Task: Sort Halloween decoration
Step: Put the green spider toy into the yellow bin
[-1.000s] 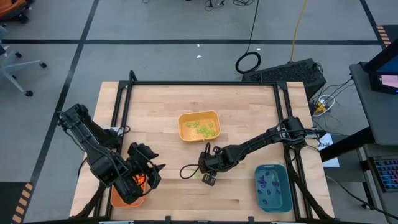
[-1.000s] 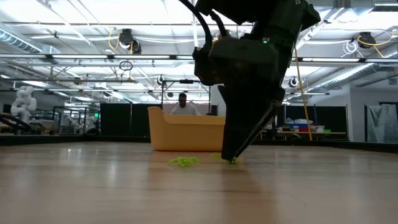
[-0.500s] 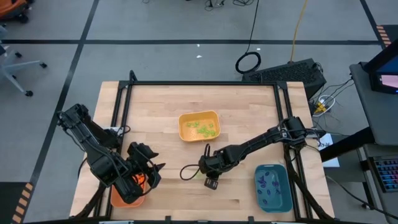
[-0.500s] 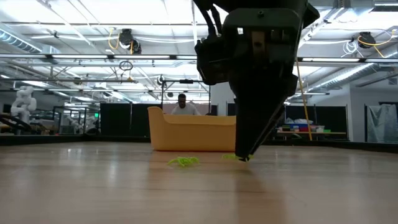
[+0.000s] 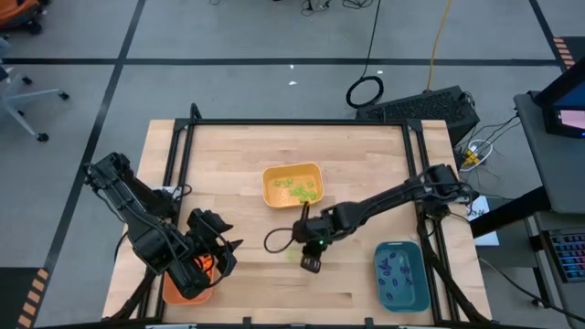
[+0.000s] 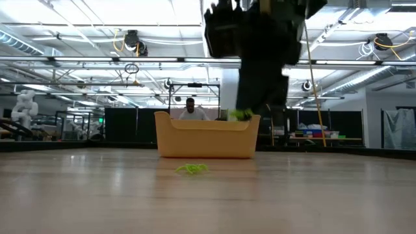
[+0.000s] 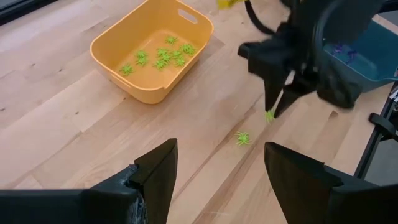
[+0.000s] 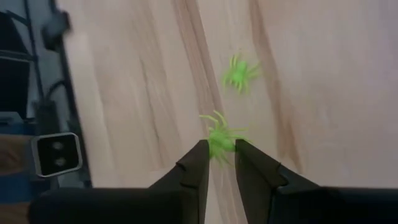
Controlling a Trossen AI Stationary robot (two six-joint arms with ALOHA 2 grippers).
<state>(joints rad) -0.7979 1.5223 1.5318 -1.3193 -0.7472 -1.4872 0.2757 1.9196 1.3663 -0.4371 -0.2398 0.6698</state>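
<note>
Pinching a green spider (image 8: 219, 138), legs splayed past its fingertips: right hand (image 8: 219, 163).

A tray (image 5: 292, 185) holding spiders (image 5: 300, 190) is sitting mid-table. Nearer, just right of it, the right gripper (image 5: 306, 257) is hanging above a lone spider (image 8: 240, 73). Two more trays are sitting at the near-left (image 5: 174, 294) and near-right (image 5: 400, 277) corners.

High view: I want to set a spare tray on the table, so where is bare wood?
Bare: the far strip behind the yellow tray and the far-left wood beside it. Crowded: the middle, where the right gripper holds a green spider above a loose spider; the near-left corner with the left gripper and orange tray; the near-right teal tray.
</note>
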